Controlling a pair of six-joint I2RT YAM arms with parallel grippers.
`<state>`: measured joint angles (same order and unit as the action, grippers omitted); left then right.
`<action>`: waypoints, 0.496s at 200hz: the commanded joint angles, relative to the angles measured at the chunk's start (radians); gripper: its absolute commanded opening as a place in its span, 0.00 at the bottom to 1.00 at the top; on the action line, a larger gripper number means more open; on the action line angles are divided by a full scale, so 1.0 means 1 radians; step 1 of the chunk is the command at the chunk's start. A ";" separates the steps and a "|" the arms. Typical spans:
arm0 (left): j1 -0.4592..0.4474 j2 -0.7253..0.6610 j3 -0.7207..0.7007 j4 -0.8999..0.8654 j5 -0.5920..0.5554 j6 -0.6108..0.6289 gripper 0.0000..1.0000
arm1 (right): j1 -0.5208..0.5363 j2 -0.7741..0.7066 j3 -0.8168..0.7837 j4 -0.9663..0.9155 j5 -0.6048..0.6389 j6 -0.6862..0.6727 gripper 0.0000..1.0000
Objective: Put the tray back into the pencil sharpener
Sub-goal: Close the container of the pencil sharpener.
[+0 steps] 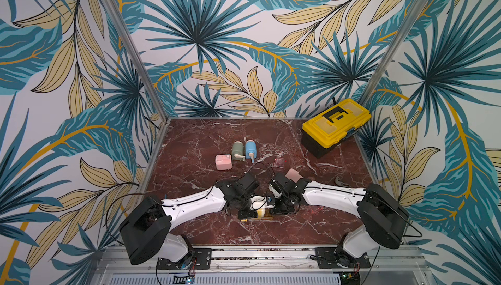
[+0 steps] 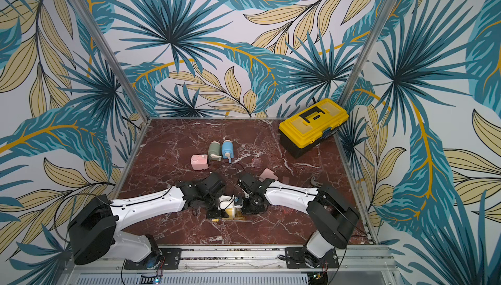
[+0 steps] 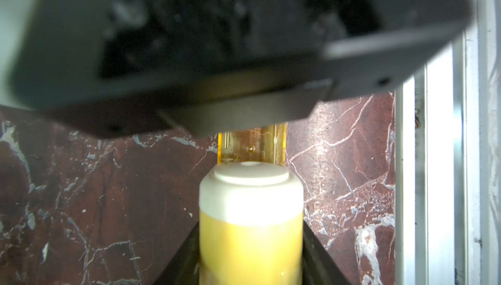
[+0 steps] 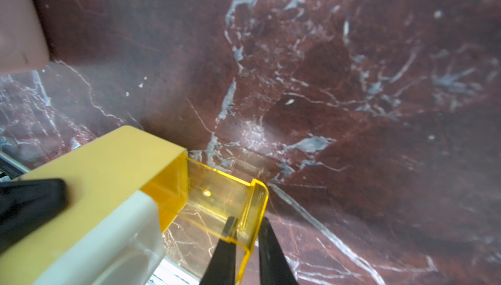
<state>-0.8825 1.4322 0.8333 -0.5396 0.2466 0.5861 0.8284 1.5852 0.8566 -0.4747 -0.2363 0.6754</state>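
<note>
In both top views the two arms meet over the front middle of the marble table (image 1: 298,229), and the yellow pencil sharpener (image 1: 260,212) is right between them. The left gripper (image 1: 247,214) is on its body and the right gripper (image 1: 273,210) is at the see-through amber tray (image 2: 240,216). I can't tell from up there if the sharpener rests on the table or hangs just above it. Three other sharpeners (image 1: 238,151) and a yellow toolbox (image 1: 335,125) sit well apart further back, not in play. In the left wrist view, the left gripper's fingers (image 3: 317,255) are clamped on both flanks of the sharpener, and the tray pokes out past its white-capped end, under the other arm's black wrist. The right wrist view is the useful one. The tray is only partly in its slot, with a good chunk sticking out, and the right gripper is still part open around the tray's end wall, one finger inside and one outside. My worries are these. If the push goes in at a slant, the tray's corners could bind in the slot and shove the sharpener round in the left grip. That thin slick wall could also slide out of a pinch. And I reckon the inside finger would hit the sharpener's mouth before the tray is home, so it'd have to let go and nudge from outside.
</note>
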 commanded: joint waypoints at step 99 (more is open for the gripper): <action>0.002 -0.010 -0.019 0.018 -0.033 0.006 0.43 | -0.017 -0.046 -0.063 0.203 -0.110 0.071 0.34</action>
<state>-0.8825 1.4296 0.8318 -0.5392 0.2447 0.5907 0.8211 1.5837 0.8375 -0.3412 -0.3145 0.7109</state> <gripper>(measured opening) 0.500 0.319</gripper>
